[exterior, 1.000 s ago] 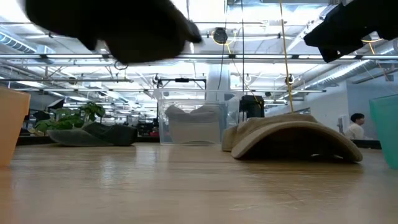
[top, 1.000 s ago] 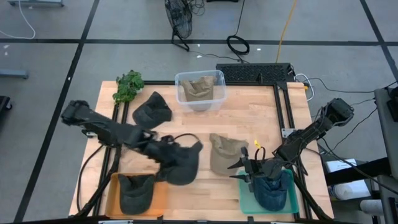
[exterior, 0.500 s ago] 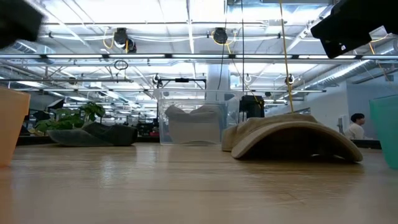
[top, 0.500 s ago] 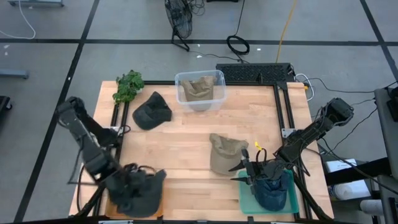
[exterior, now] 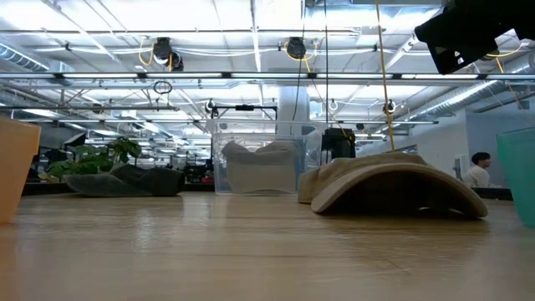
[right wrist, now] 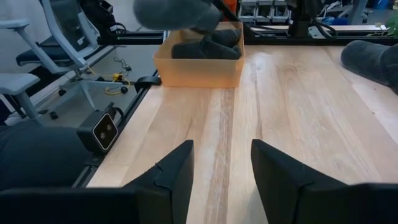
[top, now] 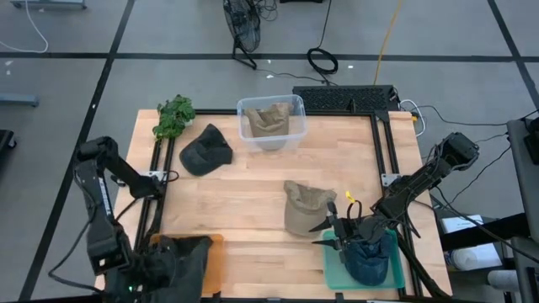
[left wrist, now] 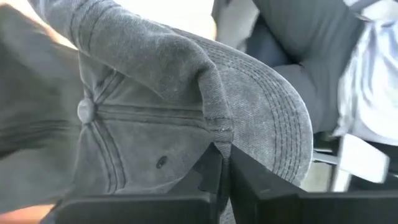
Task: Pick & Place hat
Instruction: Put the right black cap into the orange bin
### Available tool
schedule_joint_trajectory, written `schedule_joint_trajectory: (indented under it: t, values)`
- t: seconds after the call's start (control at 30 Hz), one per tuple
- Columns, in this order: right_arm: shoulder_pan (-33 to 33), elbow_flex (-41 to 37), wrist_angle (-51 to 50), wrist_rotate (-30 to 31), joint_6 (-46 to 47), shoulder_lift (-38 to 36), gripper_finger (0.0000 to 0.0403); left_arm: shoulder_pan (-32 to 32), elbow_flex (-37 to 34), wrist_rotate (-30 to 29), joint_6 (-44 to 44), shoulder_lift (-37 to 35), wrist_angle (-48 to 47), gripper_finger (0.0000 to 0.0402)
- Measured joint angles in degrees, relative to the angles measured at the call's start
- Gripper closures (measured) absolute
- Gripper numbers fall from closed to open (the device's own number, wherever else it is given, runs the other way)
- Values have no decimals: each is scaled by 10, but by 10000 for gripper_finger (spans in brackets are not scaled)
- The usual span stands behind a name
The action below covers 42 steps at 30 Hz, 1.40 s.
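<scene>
A dark grey hat (top: 184, 263) hangs over the orange tray (top: 215, 252) at the table's near left corner, with my left gripper (top: 154, 259) shut on it. The right wrist view shows this hat (right wrist: 180, 12) above the tray (right wrist: 199, 68), where another dark hat (right wrist: 208, 46) lies. My right gripper (top: 337, 231) stands open above the teal tray (top: 333, 261), which holds a dark blue hat (top: 366, 263). A tan hat (top: 303, 208) rests on the table beside it on its brim and crown edge. My left gripper pinches a raised fold of the grey hat's crown (left wrist: 216, 132) between its two fingers, close to where the brim (left wrist: 277, 118) begins. The fingers slant down from the table's left side. The hat hangs below them over the orange tray; whether it touches the hat underneath, I cannot tell.
Another dark hat (top: 205, 150) lies at the far left next to a green plant (top: 174, 116). A clear bin (top: 271, 120) with a tan hat in it stands at the far middle. Bare wood lies in the table's middle (top: 244, 202).
My left gripper has swung from the table's middle toward the near left corner, rolling as it went, and carried the grey hat along, lifted clear of the table, to over the orange tray. It has stayed shut on the hat.
</scene>
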Motion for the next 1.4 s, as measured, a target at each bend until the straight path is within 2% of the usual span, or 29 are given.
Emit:
schedule_joint_trajectory:
  t: [0.13,0.37,0.5,0.8,0.93,1.03,1.27,1.4]
  values:
    - [0,0,1,1,1,0,264,-1,-32,23,12,12,75,396]
    - [0,0,2,14,1,0,264,-1,-101,27,13,12,70,382]
    - [0,0,1,14,1,0,264,7,-132,38,23,12,69,391]
    - [0,0,-3,15,1,0,264,36,-112,50,84,10,49,383]
    - [0,0,-3,15,2,0,264,40,-100,50,93,6,35,396]
    - [0,0,-3,14,2,0,264,40,-98,49,91,6,10,388]
    - [0,0,-4,14,1,0,264,39,-118,4,91,5,-11,396]
    - [0,0,-4,14,2,0,264,40,-138,-14,77,5,-1,381]
